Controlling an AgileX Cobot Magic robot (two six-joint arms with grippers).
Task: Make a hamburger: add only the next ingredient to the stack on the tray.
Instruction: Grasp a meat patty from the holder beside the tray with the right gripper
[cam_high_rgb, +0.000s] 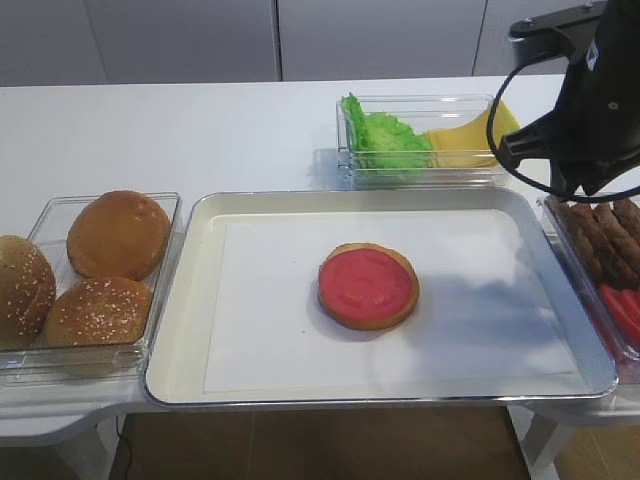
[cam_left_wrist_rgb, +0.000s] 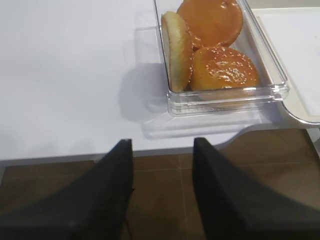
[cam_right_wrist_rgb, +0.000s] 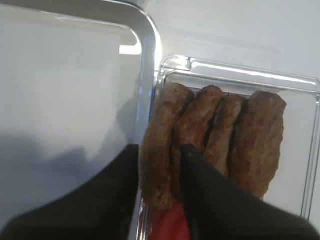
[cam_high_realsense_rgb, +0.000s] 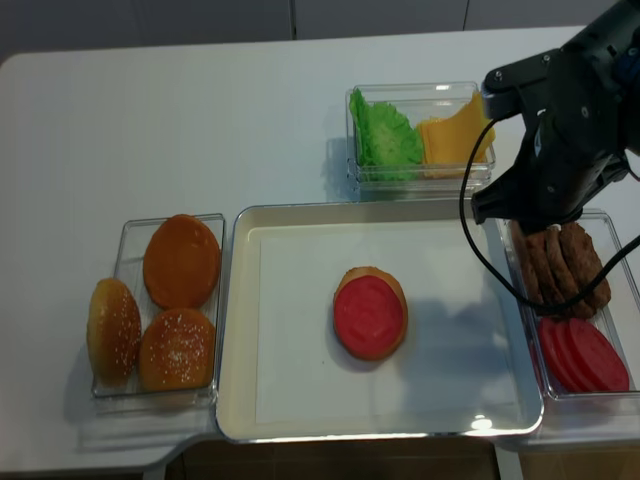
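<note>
The tray (cam_high_rgb: 190, 300) lies at the front middle of the desk (cam_high_rgb: 150, 130), with a paper liner (cam_high_rgb: 260, 320) inside it. The stack (cam_high_rgb: 368, 286), a bun base topped with a red slice, lies at the liner's centre, open to approach from above and with nothing on it yet.

The patties (cam_high_realsense_rgb: 558, 265) stand on edge in a row at the far end of a clear tub (cam_high_realsense_rgb: 630, 300) touching the tray's right edge. Red slices (cam_high_realsense_rgb: 583, 355) fill the near end of the same tub. Standing on edge, each patty presents a thin rim that two fingers can straddle.

The right gripper (cam_right_wrist_rgb: 160, 150) is down at the tub. In the wrist view, one finger (cam_right_wrist_rgb: 200, 175) sits in the gap between the first and second patty from the tray side. The other finger lies outside the first patty (cam_right_wrist_rgb: 160, 150), over the tray rim. The jaws bracket that patty but appear not yet clamped; no lift is visible. Judgement: the step in hand is the grasp of the first patty.

The left gripper (cam_left_wrist_rgb: 162, 175) hangs over the desk's front edge near the bun tub (cam_left_wrist_rgb: 225, 95), fingers apart and empty. This position keeps it out of the working area.

Lettuce (cam_high_rgb: 385, 135) and cheese (cam_high_rgb: 465, 135) share a tub behind the tray's far edge.
</note>
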